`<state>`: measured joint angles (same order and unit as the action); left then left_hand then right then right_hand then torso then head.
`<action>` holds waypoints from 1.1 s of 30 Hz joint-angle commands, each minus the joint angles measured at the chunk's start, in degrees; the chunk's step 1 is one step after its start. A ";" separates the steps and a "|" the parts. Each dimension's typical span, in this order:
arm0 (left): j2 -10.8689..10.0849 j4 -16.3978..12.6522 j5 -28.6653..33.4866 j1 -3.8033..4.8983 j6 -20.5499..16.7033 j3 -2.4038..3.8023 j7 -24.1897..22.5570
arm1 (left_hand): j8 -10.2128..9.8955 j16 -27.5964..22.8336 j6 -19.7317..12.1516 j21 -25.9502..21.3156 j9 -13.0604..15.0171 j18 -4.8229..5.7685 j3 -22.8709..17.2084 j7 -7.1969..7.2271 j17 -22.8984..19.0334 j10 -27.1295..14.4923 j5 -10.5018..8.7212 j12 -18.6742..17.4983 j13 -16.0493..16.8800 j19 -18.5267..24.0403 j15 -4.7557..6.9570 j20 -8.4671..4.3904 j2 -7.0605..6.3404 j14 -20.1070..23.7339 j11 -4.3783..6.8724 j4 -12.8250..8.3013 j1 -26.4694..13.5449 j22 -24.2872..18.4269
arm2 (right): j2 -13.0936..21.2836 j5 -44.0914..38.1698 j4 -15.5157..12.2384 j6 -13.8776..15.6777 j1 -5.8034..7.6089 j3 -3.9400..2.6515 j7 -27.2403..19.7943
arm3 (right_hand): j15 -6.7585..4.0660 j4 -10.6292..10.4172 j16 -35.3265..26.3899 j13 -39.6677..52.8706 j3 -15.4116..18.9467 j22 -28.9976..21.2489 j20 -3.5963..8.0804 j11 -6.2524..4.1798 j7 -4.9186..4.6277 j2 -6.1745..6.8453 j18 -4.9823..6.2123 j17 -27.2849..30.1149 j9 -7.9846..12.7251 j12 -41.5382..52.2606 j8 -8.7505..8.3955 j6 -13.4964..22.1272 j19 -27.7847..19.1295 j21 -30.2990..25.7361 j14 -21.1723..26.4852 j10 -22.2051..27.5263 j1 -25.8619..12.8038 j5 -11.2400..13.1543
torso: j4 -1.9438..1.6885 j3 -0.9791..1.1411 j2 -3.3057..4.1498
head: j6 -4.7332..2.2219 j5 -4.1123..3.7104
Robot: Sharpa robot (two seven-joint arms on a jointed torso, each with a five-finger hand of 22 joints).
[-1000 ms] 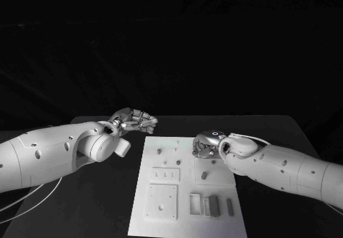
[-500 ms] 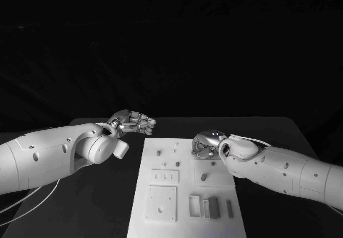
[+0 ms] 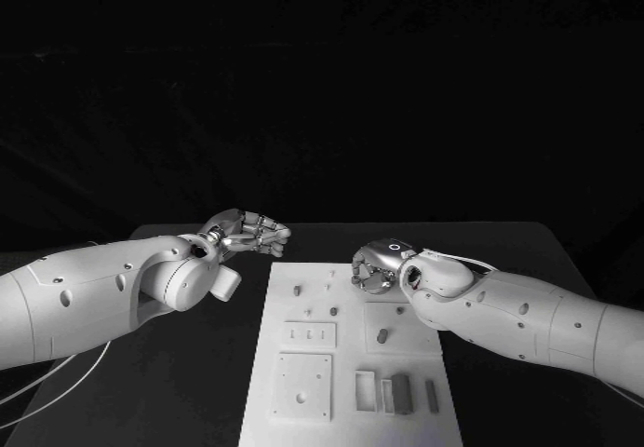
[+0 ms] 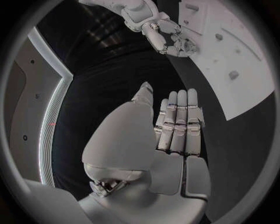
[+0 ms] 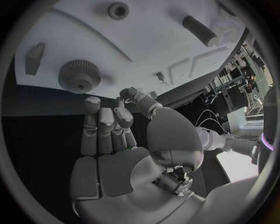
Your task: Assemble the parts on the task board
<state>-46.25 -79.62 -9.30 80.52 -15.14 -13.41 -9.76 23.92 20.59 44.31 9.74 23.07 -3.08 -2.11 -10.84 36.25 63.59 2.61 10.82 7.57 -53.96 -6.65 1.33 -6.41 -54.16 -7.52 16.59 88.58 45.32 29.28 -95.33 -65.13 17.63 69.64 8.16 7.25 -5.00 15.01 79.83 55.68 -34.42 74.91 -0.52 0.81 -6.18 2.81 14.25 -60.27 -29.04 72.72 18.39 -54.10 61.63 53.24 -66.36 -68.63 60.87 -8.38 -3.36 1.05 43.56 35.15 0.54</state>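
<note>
Here, in the head view, the task board lies lengthwise on the black table, and everything else can be placed against it. On its far half sit small dark parts: one peg near its left edge, another on a raised square panel toward its right. A small plate with three slots lies left of that panel, and nearer the robot a larger square plate carries several holes. At the board's near right corner stand narrow upright compartments; a dark block stands in one and a thin dark strip beside it, while whether the palest slot holds anything cannot be told. The left hand hovers off the board's far left corner, over bare table, fingers curled in, with nothing visible in them. The right hand hangs over the board's far right part, fingers bent downward; whether they touch a part cannot be told here.

From the left wrist view, the left hand shows fingers straight and pressed side by side, holding nothing, with the board beyond it and the right hand at the board's edge.

From the right wrist view, the right hand has its fingers close together and empty, just inside the board's far edge. On the board nearby sit a ridged round gear, a dark cylinder, a round socket and a small wedge.
</note>
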 commanded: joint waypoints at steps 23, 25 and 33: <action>1.19 0.00 -0.04 1.05 -0.22 0.09 -0.52 | -0.28 -0.33 0.43 -0.38 -0.12 -1.14 0.33 0.00 0.19 0.45 0.20 -0.50 0.08 -0.34 -0.11 -0.26 0.39 -0.36 -0.03 0.13 0.39 -0.07 | -7.95 -3.44 6.59 1.43 1.08 -0.40 2.28 | -0.46 -0.23 0.31 -0.29 -0.78 1.14 0.35 -0.45 -0.54 0.74 0.75 0.31 -0.07 0.30 -0.06 -0.78 0.09 0.59 -0.22 -0.30 -0.38 -0.40 | -0.68 -0.31 0.96 | -0.64 0.34; 1.25 -0.03 -0.05 1.08 -0.22 0.09 -0.54 | -0.28 -0.34 0.44 -0.38 -0.13 -1.13 0.33 0.00 0.20 0.45 0.20 -0.51 0.08 -0.35 -0.11 -0.26 0.38 -0.37 -0.03 0.13 0.40 -0.06 | -8.23 -3.72 6.83 1.61 1.09 -0.40 2.44 | -0.46 -0.24 0.31 -0.30 -0.80 1.13 0.35 -0.44 -0.54 0.76 0.75 0.32 -0.07 0.30 -0.07 -0.78 0.09 0.60 -0.22 -0.31 -0.40 -0.40 | -0.78 -0.38 1.18 | -0.74 0.27; 1.49 0.03 -0.05 1.12 -0.23 0.10 -0.51 | -0.29 -0.37 0.45 -0.40 -0.14 -1.13 0.34 0.00 0.23 0.47 0.20 -0.55 0.08 -0.35 -0.12 -0.26 0.38 -0.38 -0.03 0.13 0.41 -0.06 | -9.18 -4.07 7.82 1.88 1.10 -0.41 2.55 | -0.45 -0.25 0.32 -0.33 -0.85 1.13 0.37 -0.44 -0.55 0.85 0.75 0.36 -0.08 0.29 -0.12 -0.76 0.10 0.64 -0.25 -0.34 -0.43 -0.40 | -0.99 -0.55 1.76 | -0.96 0.10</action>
<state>-44.94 -79.48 -9.36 81.52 -15.23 -13.38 -9.77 23.92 20.59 44.32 9.55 22.98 -3.58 -2.11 -10.84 36.41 63.58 2.61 10.63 7.60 -54.17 -6.65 1.13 -6.41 -54.16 -7.54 16.59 88.58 45.32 20.28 -98.15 -57.40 19.14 70.72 7.77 9.41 -5.07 14.78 79.83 55.45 -34.97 74.90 -0.63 0.61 -6.28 3.28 14.26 -59.97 -29.14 72.72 18.06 -54.15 61.74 53.69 -66.62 -68.84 60.40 -8.65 -4.23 0.59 45.01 34.24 0.70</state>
